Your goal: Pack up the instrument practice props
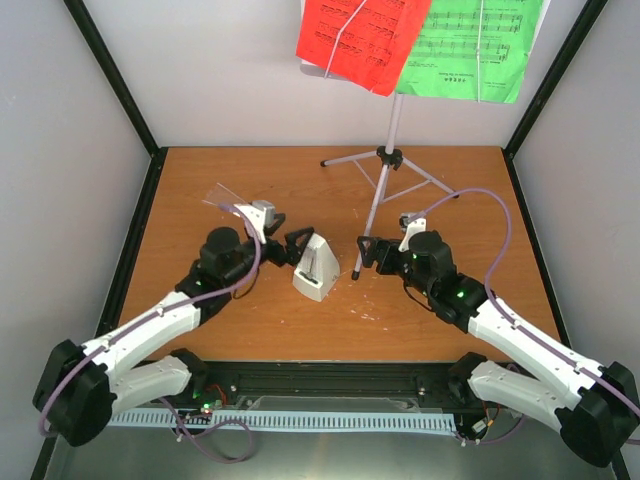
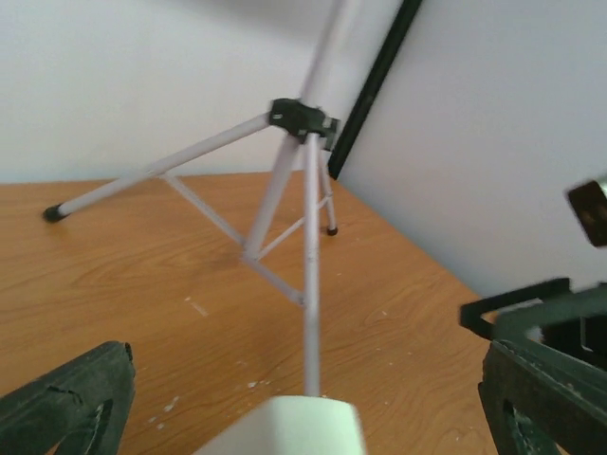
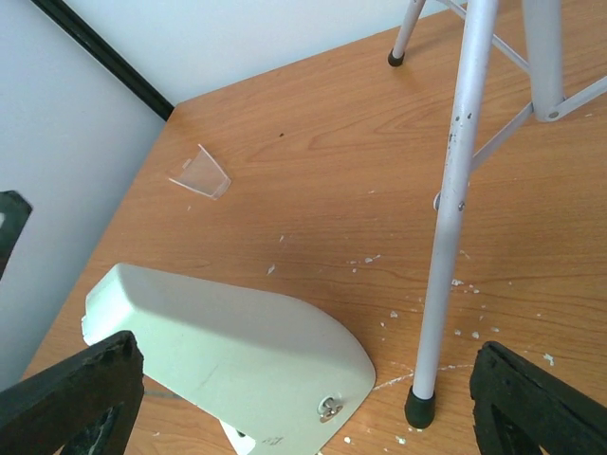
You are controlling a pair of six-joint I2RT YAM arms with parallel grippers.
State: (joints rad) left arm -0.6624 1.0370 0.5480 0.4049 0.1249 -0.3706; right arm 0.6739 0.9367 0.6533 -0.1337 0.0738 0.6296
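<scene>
Nothing's packed so far, by my read. The white perforated music stand on its thin silver tripod [image 1: 388,160] stands fully set up at upper middle of the top view. The red sheet-music page [image 1: 360,40] and green sheet-music page [image 1: 478,45] hang on it at the top edge. The small white pyramid-shaped metronome [image 1: 317,266] sits on the wooden table [image 1: 330,330] at centre frame, between the 2 arms. The left gripper [image 1: 293,247] is just left of it and the right gripper [image 1: 363,255] just right, both spread wide and holding nothing. So all 3 props are left to do, and I can't see any box for them.

Only the top view shows the pages. The right wrist view gets the metronome's side at lower left, a black tripod foot [image 3: 420,408] near it, and a small clear plastic scrap [image 3: 201,172] at upper left. The left wrist view only catches the metronome's tip at the bottom edge, between its fingers [image 2: 66,398].
</scene>
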